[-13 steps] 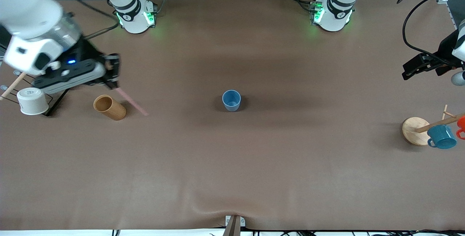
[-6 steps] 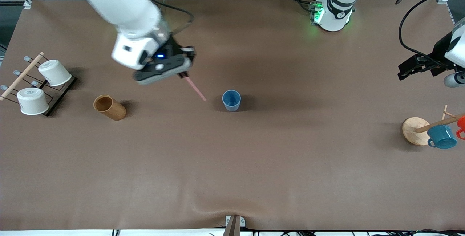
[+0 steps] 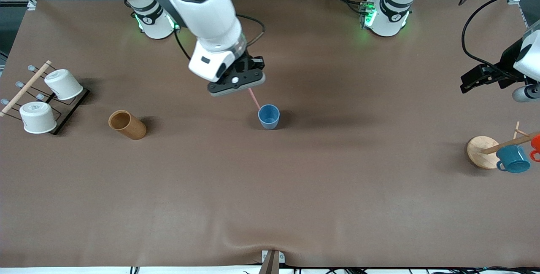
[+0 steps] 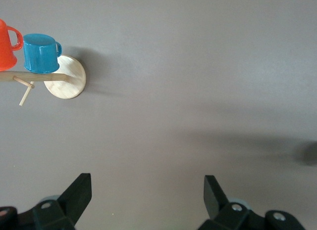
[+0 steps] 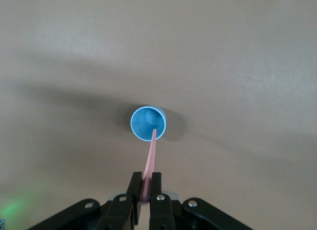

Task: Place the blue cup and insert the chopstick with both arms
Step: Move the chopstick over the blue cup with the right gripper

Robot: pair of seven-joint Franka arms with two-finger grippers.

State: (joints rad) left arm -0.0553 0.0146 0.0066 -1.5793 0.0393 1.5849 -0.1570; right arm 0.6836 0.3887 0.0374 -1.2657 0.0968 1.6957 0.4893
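Right wrist view shows the right gripper (image 5: pixel 147 188) clamped on the chopstick (image 5: pixel 151 158), tip over the blue cup (image 5: pixel 148 123), which stands upright mid-table. Lower straight down, centred within the rim, before letting go. Left gripper (image 4: pixel 147 195) waits, fingers spread, above the table's left-arm end.

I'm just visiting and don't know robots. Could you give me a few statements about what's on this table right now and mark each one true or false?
1. The right gripper is shut on the chopstick. True.
2. The blue cup lies tipped on its side. False: it stands upright, mouth up.
3. The left gripper holds a mug. False: it is open and holds nothing.
4. The chopstick's lower tip is over the cup's mouth. True.
5. The brown cup stands upright. False: it lies on its side.
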